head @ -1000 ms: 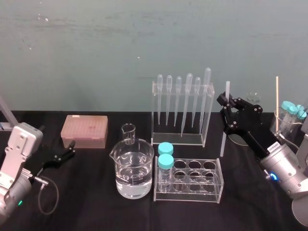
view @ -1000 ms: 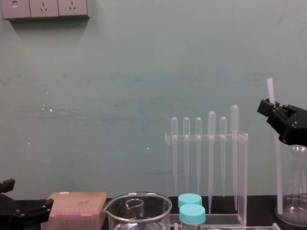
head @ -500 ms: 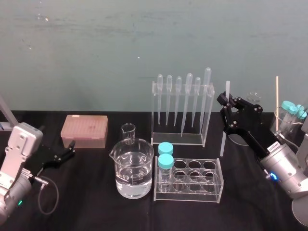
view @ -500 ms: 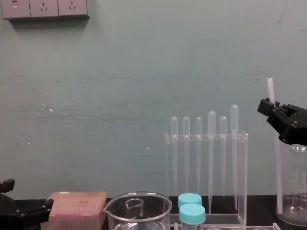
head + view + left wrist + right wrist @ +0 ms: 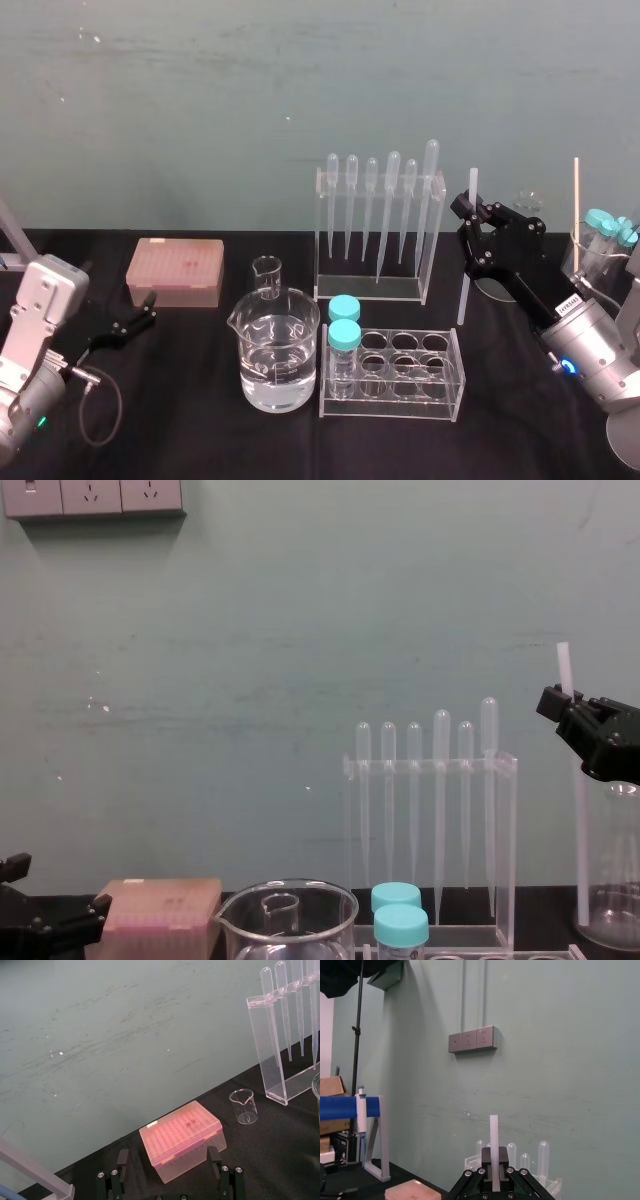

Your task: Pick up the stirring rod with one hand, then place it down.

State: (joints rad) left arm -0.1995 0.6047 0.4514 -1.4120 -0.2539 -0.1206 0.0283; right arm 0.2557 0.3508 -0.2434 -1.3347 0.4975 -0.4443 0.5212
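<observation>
Head looks down, chest level — shared pipette rack (image 5: 433,240).

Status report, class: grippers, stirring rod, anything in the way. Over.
Right gripper shut on stirring rod, rod upright. Left gripper open, parked low at left. Pipette rack close beside rod.

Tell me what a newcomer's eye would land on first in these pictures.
First, the right gripper, shut on the stirring rod and holding it upright just right of the pipette rack. Next, the beaker of water at the front centre, with two teal-capped vials in the tube rack beside it. The left gripper sits parked, open, at the left by the pink tip box.
</observation>
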